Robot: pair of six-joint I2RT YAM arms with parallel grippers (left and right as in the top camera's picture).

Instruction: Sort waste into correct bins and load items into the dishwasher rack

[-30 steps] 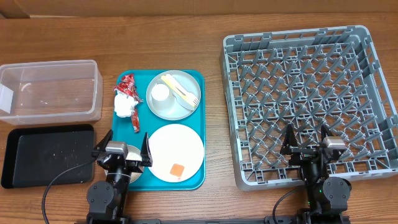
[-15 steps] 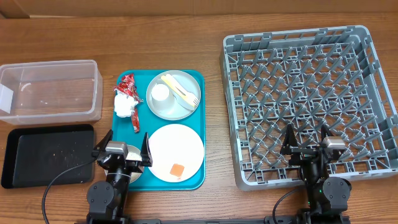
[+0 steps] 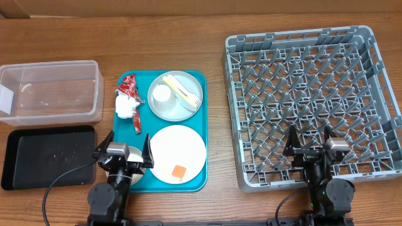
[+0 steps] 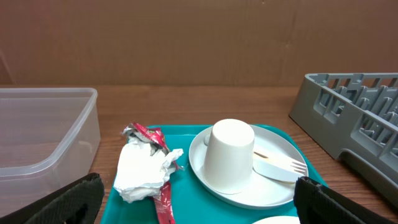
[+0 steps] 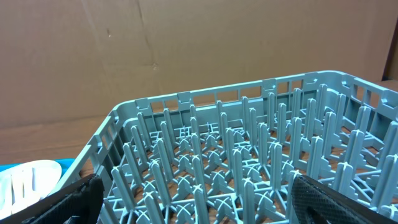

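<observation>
On the teal tray (image 3: 200, 129), a grey plate (image 3: 182, 108) carries a small upturned white cup (image 3: 162, 93) and yellow fork and knife (image 3: 183, 91). Left of it lie red foil wrappers (image 3: 129, 83) and a white napkin (image 3: 124, 107). A white plate (image 3: 178, 147) holds an orange cube (image 3: 179, 171). My left gripper (image 3: 125, 145) is open and empty over the tray's front left corner, with a bowl partly hidden beneath it. Its wrist view shows the cup (image 4: 229, 154), napkin (image 4: 146, 168) and wrapper (image 4: 148, 132) ahead. My right gripper (image 3: 309, 139) is open and empty over the rack's (image 3: 301, 44) front edge.
The clear tub (image 3: 50, 91) stands at the far left and the black tray (image 3: 50, 157) in front of it, with small white specks on it. In the right wrist view the rack's pegs (image 5: 249, 162) fill the frame, with the white plate's edge (image 5: 25, 177) at left.
</observation>
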